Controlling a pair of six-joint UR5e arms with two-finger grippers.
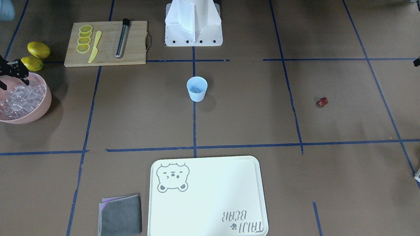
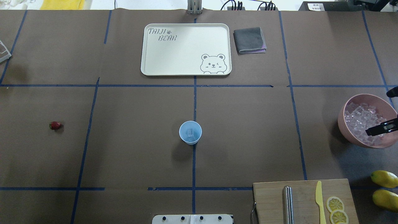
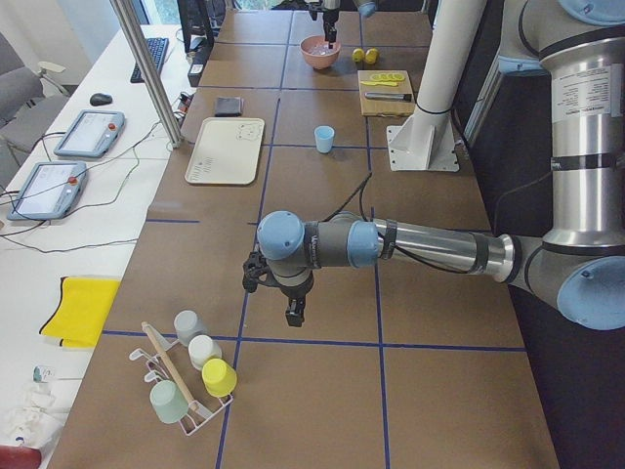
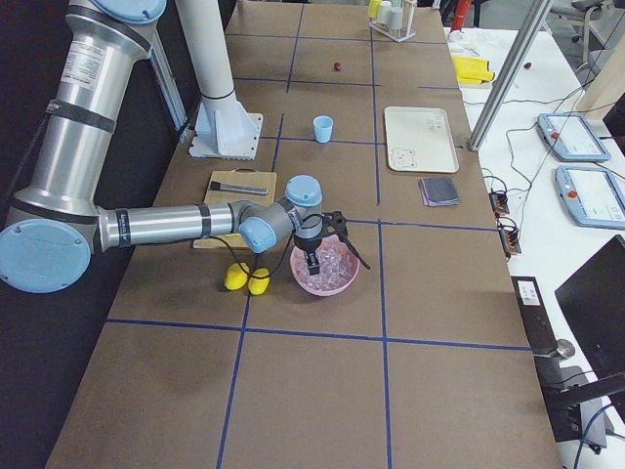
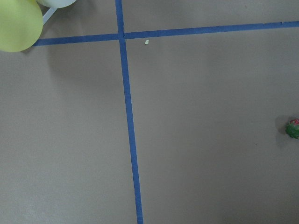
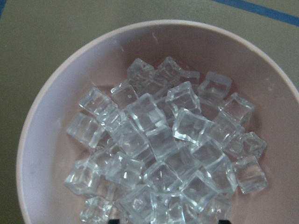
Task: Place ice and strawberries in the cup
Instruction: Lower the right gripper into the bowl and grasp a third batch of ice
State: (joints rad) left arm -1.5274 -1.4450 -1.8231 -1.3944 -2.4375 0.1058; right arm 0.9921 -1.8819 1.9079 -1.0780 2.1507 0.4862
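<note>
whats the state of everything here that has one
ice: mostly heaped in the pink bowl, a little in the cup
pink bowl: upright
cup: upright
strawberry: lying on the table, apart from the cup
right end effector: open, over the ice
left end effector: open or shut, cannot tell
cloth: folded

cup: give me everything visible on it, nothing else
The cup is a small pale-blue tumbler, plastic-looking, plain, with no handle, tapering to a narrower base. It stands upright with its mouth open near the middle of the table, right on a blue tape line. Something clear lies at its bottom, apparently ice; I cannot tell how many pieces. From outside, only the table touches it.
</note>
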